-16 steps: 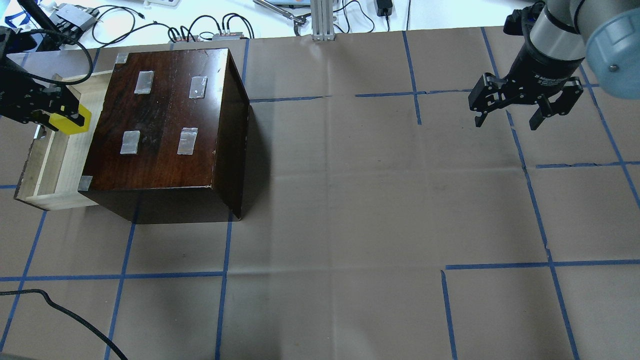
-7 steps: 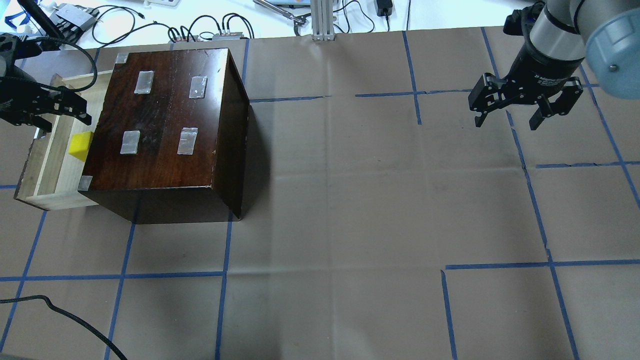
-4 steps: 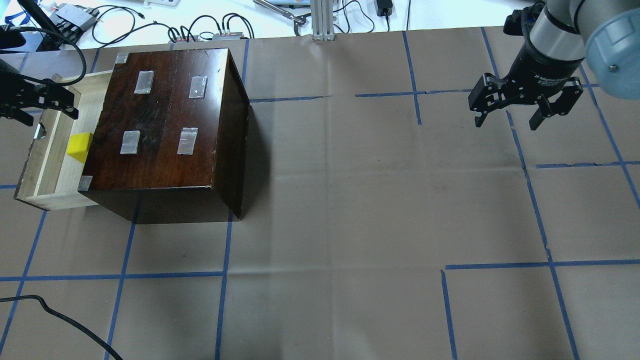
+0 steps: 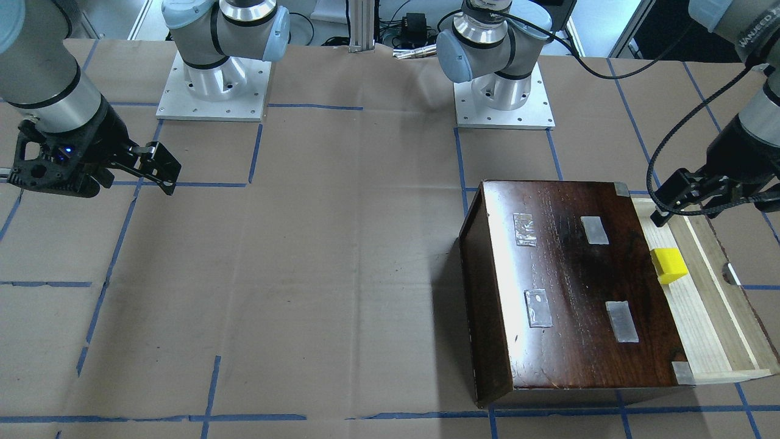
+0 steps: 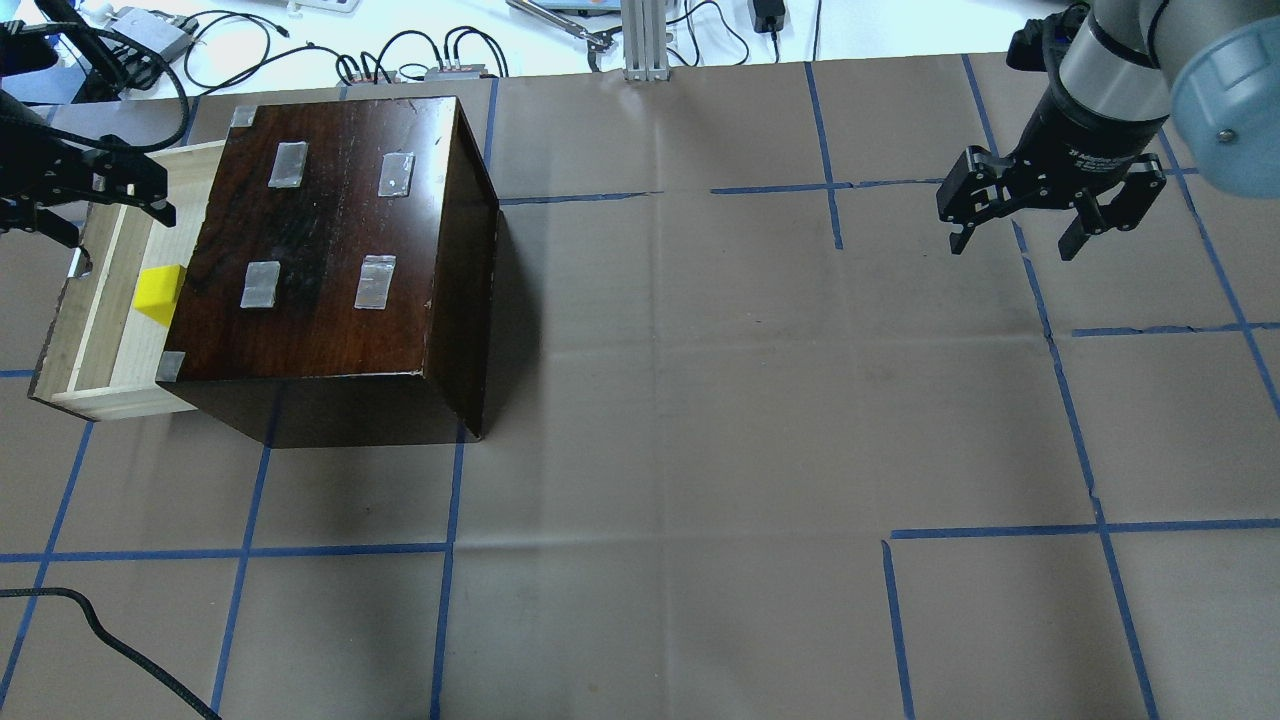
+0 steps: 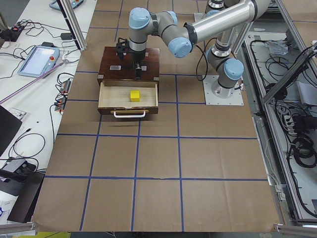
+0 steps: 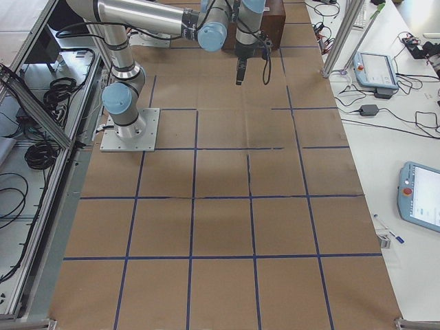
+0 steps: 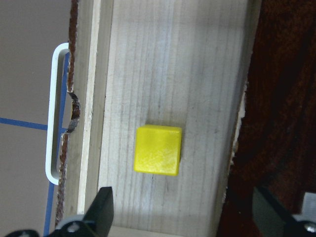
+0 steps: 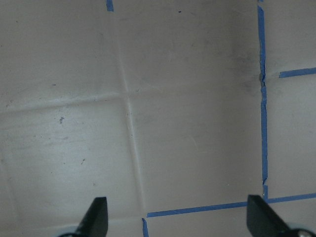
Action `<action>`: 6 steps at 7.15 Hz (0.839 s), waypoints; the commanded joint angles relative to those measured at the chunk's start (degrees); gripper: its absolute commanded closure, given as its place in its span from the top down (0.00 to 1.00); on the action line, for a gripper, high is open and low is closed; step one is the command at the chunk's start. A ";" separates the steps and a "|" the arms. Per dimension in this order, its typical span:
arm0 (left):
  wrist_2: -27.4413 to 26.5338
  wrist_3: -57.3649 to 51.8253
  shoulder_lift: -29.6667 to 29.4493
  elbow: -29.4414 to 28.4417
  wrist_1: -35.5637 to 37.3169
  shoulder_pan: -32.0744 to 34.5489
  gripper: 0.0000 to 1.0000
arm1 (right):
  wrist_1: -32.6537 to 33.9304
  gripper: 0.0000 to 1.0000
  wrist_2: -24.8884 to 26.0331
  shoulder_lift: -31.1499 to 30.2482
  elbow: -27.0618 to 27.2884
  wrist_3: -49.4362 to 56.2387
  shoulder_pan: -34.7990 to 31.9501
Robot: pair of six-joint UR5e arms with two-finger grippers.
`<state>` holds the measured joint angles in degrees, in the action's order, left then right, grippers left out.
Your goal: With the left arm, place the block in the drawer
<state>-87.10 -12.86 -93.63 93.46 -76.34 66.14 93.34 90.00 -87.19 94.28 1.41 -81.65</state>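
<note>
Left wrist-mounted view first: the block (image 8: 158,150) sits flat on the pale floor of the drawer (image 8: 163,59), a bright yellow cube with crisp edges. It is almost square to the walls and touches none of them. A couple of seconds ago it was pinched in the left fingers (image 8: 102,212) above the tray. Now it's down and free, and those fingers are spread wide, one either side of the frame, with nothing between them. From overhead we see they have lifted and drifted toward the far end of the drawer, well off the block. We'd call that the release made, so the placing itself looks done and the left arm only needs to clear out.

The drawer stands pulled out from the dark cabinet (image 5: 320,230), with its white handle (image 8: 51,123) on the outer front. Nothing in the task sentence asks us to shut it.

Across the counter (image 5: 700,400) the right fingers (image 9: 97,215) hang open too, over bare brown paper and blue tape lines — parked in the same spot throughout, well apart from the cabinet.
</note>
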 commanded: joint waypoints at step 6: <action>-1.22 16.45 4.51 0.84 -8.12 21.03 0.99 | 0.00 1.00 0.00 0.00 0.03 0.00 0.00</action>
<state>-87.51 1.43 -89.17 93.67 -84.30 84.53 93.34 90.00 -87.19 94.30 1.41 -81.65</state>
